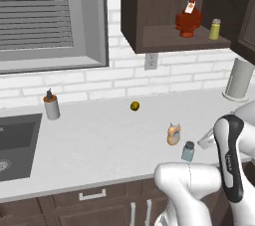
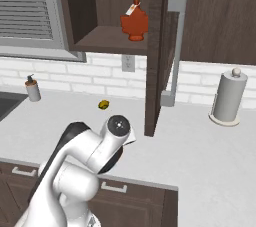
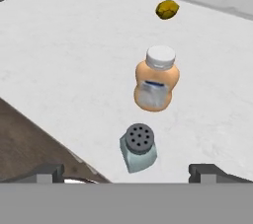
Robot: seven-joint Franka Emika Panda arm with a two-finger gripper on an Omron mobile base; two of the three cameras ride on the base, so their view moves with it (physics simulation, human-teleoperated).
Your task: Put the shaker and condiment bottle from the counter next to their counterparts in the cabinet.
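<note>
The pale blue-grey shaker (image 3: 138,147) with its dark holed cap stands near the counter's (image 1: 99,140) front edge, just ahead of my gripper (image 3: 128,173). The fingertips (image 3: 49,172) stand wide apart with nothing between them, so the gripper is open. Right behind the shaker (image 1: 188,151) is the squat orange-tan condiment bottle (image 3: 156,85) with a cream top, also upright (image 1: 173,134). In the open cabinet (image 1: 149,41), the dark red bottle (image 1: 188,18) and the yellow-green shaker (image 1: 214,29) stand on the shelf. My arm hides both counter items in the right base view.
A small yellow object (image 1: 135,106) lies further back on the counter. A grey cylinder with an orange-and-black top (image 1: 51,106) stands by the sink (image 1: 15,143) at left. A paper towel roll (image 1: 238,78) stands at right. The open cabinet door (image 2: 155,46) hangs over the counter.
</note>
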